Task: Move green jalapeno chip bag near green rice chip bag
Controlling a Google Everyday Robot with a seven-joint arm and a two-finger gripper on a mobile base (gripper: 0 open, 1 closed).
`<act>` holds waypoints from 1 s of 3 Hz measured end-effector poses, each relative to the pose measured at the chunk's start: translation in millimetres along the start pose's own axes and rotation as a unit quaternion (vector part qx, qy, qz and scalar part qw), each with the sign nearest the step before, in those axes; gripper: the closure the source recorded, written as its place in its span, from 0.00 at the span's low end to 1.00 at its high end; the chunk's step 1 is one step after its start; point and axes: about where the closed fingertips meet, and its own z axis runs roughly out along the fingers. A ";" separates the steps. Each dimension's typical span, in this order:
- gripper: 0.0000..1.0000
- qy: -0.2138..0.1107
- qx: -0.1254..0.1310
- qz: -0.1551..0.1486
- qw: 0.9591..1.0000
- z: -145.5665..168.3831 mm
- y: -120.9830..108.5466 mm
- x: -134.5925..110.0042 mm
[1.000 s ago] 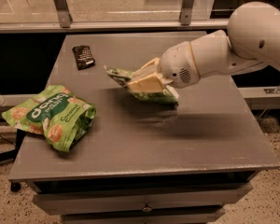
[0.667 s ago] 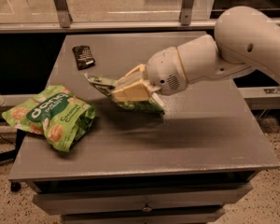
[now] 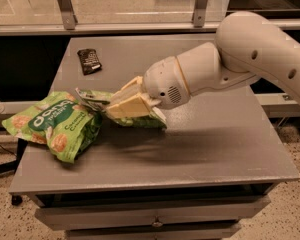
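The gripper [image 3: 121, 105] releases the flat mid-green jalapeno chip bag [image 3: 142, 120] right beside the puffy lime-green rice chip bag [image 3: 55, 124].
Jaws open around its middle over the grey desk [image 3: 215, 149]; it looks light, soft and crinkly.

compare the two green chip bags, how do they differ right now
The green jalapeno chip bag is flatter and mid-green, between the opening jaws near the middle of the table. The green rice chip bag is larger, puffier, lime-green with a dark band, lying free at the left edge. Both are green, ends almost touching.
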 end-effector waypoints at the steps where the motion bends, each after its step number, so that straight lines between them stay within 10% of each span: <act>1: 0.36 0.003 -0.005 0.003 1.000 3.4 3.6 1.5; 3: 0.00 0.009 -0.008 0.007 1.000 4.1 7.4 5.8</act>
